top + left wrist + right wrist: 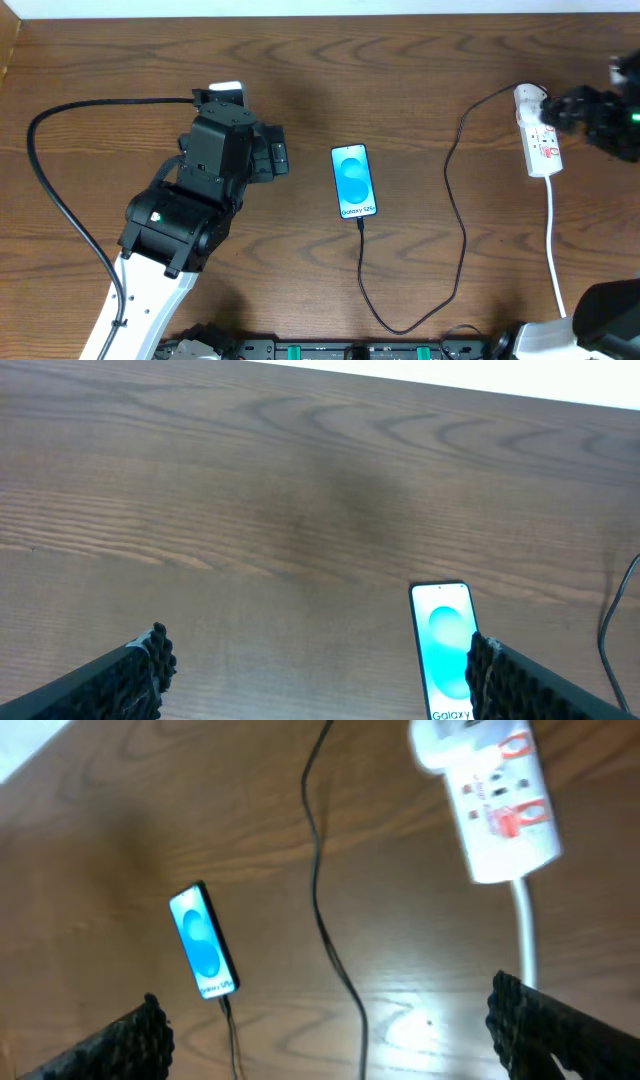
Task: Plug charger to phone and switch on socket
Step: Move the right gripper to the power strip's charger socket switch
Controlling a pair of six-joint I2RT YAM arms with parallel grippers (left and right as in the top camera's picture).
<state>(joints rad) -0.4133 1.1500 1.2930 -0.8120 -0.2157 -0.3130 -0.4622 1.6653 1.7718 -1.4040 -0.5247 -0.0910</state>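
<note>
Here, the table is dark brown wood with long wavy grain and a matte face, bordered by a pale strip along its far edge. The phone, a slim glossy rectangle with rounded corners and a bright blue screen of light circles, lies flat near the middle of the table, long sides running far to near. The charger, a thin black flexible cable, meets the phone's near short edge, runs toward the near edge, bends in a narrow loop there, then climbs in a slack curve to the far end of the socket. The socket is a narrow white plastic strip with red marks on its top, lying by the far right corner; its smooth white cord trails toward the near edge.

The left gripper hovers left of the phone with its jaws spread wide and nothing between them; its fingers are black with a coarse ribbed surface. Behind it sits a boxy black housing on a white arm link. The right gripper hangs over the right edge beside the socket's far end, jaws likewise fully apart and empty, with the same ribbed black pads. A thicker black robot cable arcs along the left edge
</note>
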